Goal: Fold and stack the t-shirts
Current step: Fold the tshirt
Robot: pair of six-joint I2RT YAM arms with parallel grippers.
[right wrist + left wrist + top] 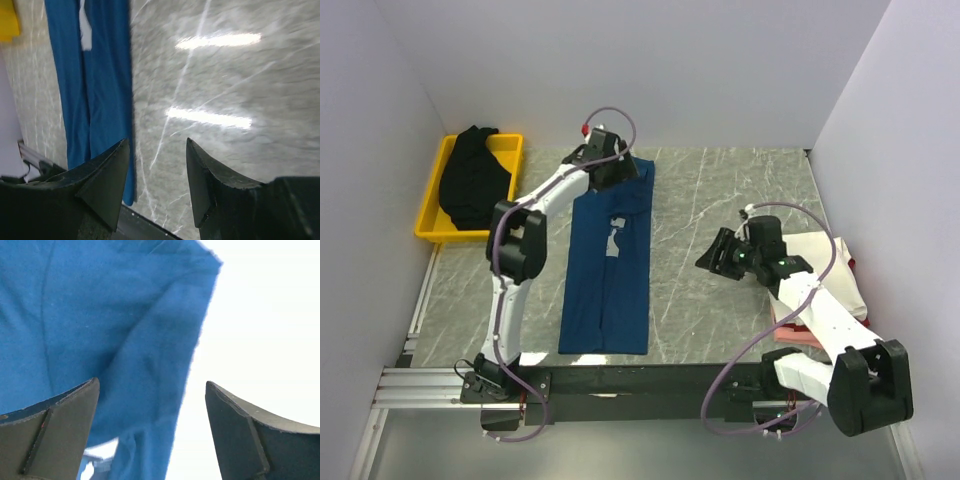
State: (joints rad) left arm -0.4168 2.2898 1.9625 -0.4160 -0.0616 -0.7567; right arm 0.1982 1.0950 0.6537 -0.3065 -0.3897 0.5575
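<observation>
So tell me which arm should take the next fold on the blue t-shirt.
Both, probably. The left fingers stand open right at the far end of the blue t-shirt, well above it and still moving. The right fingers hang over bare table, apart from the shirt.

Work cell seen from above. A table (pixel 720 200) with a grey, marble-patterned top veined in white fills the enclosure. Plain white panels close it on three sides: back wall (pixel 640 70), left wall (pixel 370 150) and right wall (pixel 900 130), the side panels slanting outward toward the viewer. A yellow tray (pixel 448 237) sits in the far left corner, against the left wall. A black beam (pixel 650 380) runs along the near table edge; an aluminium rail (pixel 420 385) adjoins it at the left. Below lies a dull grey floor (pixel 620 455). Right wrist view: two bright light streaks (pixel 217 40) reflect off the glossy tabletop.
</observation>
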